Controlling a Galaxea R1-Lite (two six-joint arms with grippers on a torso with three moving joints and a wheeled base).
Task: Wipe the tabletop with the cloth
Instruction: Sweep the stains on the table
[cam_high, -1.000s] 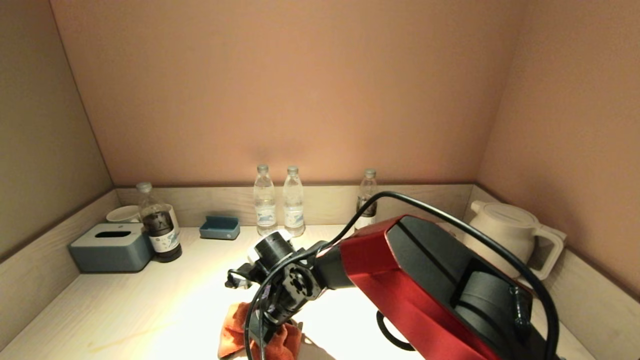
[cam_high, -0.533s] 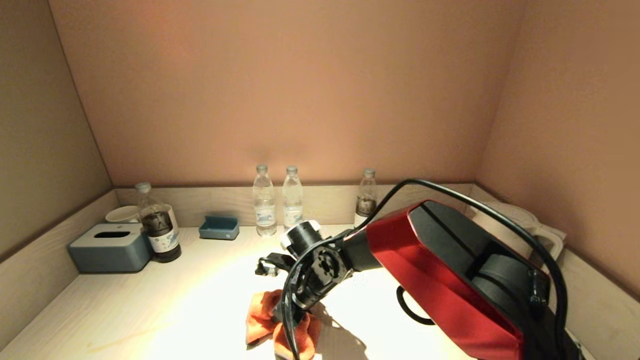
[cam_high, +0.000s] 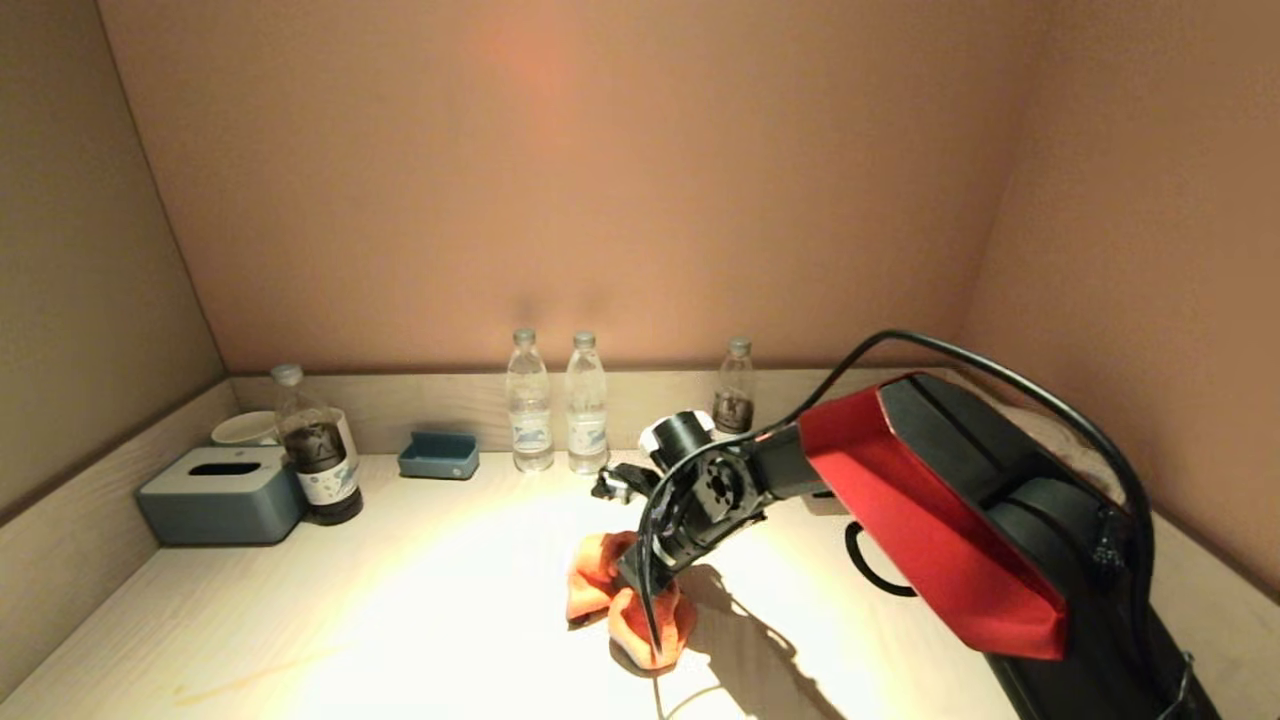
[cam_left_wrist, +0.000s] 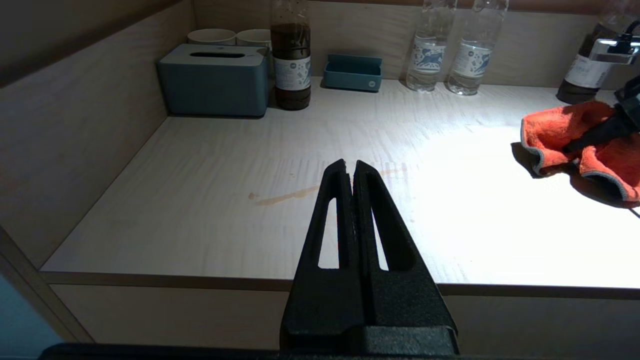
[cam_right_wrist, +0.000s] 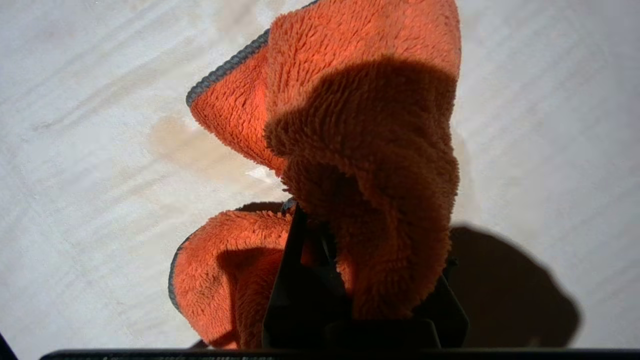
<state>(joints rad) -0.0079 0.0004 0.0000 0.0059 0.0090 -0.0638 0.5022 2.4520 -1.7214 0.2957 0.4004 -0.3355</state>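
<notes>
Dragging the cloth (cam_high: 628, 605) rightward and farther across the tabletop (cam_high: 400, 620), the right gripper (cam_high: 640, 585) stays clenched on it; left gripper (cam_left_wrist: 350, 172) clenched, idle; wiping continues.

bottles (cam_high: 558, 405) along back wall, open tabletop (cam_high: 350, 600) left

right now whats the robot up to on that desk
The right tool is shut on a fluffy orange cloth, pressing it onto the pale wooden tabletop mid-wipe. A faint brownish streak on the near left part of the tabletop is not yet wiped. The left tool hangs shut and empty at the front edge.
</notes>
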